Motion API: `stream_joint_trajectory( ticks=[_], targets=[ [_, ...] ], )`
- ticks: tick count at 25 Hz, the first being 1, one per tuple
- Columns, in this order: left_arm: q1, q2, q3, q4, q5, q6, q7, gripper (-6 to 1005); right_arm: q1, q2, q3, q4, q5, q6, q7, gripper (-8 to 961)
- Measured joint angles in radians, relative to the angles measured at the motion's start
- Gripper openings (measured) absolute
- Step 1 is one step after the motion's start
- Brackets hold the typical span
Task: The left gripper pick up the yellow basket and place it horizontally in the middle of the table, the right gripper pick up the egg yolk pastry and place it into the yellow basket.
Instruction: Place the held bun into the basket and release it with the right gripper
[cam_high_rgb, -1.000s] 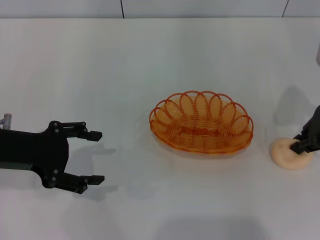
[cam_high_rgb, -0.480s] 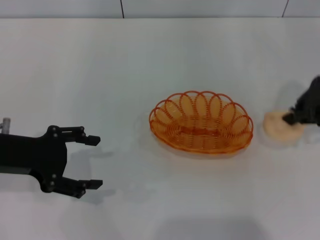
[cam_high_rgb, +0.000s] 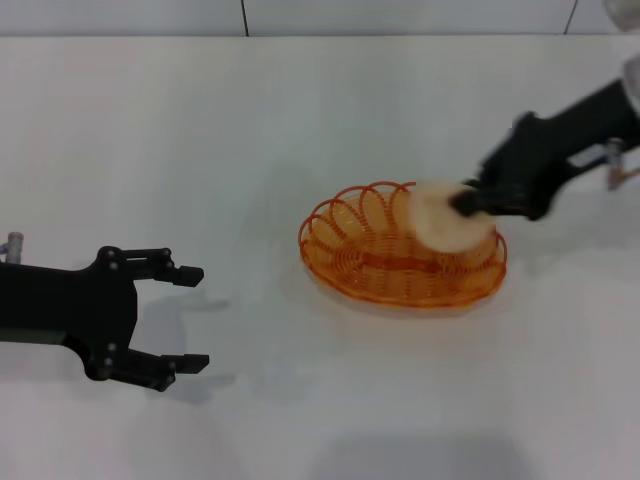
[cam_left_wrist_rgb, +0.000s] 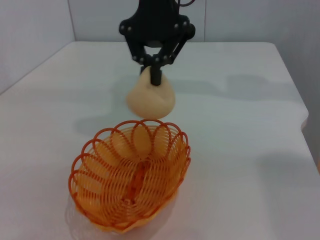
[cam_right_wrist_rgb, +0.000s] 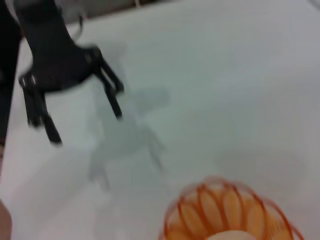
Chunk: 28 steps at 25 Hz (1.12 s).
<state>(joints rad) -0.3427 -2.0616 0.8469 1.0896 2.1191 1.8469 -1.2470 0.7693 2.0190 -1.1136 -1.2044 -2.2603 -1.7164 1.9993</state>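
Observation:
The yellow basket (cam_high_rgb: 385, 262) is an oval orange wire basket lying flat in the middle of the white table (cam_high_rgb: 300, 120). It also shows in the left wrist view (cam_left_wrist_rgb: 131, 172) and the right wrist view (cam_right_wrist_rgb: 230, 210). My right gripper (cam_high_rgb: 468, 202) is shut on the egg yolk pastry (cam_high_rgb: 447, 220), a pale cream lump, and holds it above the basket's right part. The left wrist view shows that gripper (cam_left_wrist_rgb: 156, 76) gripping the pastry (cam_left_wrist_rgb: 150, 99) just beyond the basket's far rim. My left gripper (cam_high_rgb: 190, 318) is open and empty, low at the table's left.
The table's back edge meets a wall (cam_high_rgb: 300, 15) at the far side. In the right wrist view the left gripper (cam_right_wrist_rgb: 82, 107) stands open over bare table.
My right gripper has lifted the pastry off the table at the right and carried it left and up over the basket. The left gripper has stayed about in place.

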Motion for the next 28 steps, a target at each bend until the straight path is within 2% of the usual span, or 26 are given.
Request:
stream_joint_trajectory(
  ticks=[6, 12, 20, 26, 28],
  targets=[
    [-0.001, 0.0, -0.004, 0.001, -0.002, 0.0, -0.002, 882, -0.011, 0.002, -0.155, 0.048, 0.119, 0.177, -0.005, 44],
    [-0.003, 0.0, -0.005, 0.001, -0.007, -0.001, -0.003, 882, -0.023, 0.003, -0.3, 0.058, 0.144, 0.303, -0.005, 42],
    [-0.002, 0.0, -0.005, 0.001, -0.007, -0.003, -0.011, 882, -0.03, 0.003, -0.318, 0.095, 0.154, 0.354, -0.004, 43],
    [0.002, -0.001, -0.005, 0.001, -0.007, -0.009, -0.012, 882, -0.041, -0.001, -0.32, 0.099, 0.169, 0.359, -0.016, 132],
    [0.003, -0.002, -0.005, 0.0, -0.007, -0.009, -0.012, 882, -0.044, -0.001, -0.322, 0.099, 0.166, 0.359, -0.024, 219]
  ],
)
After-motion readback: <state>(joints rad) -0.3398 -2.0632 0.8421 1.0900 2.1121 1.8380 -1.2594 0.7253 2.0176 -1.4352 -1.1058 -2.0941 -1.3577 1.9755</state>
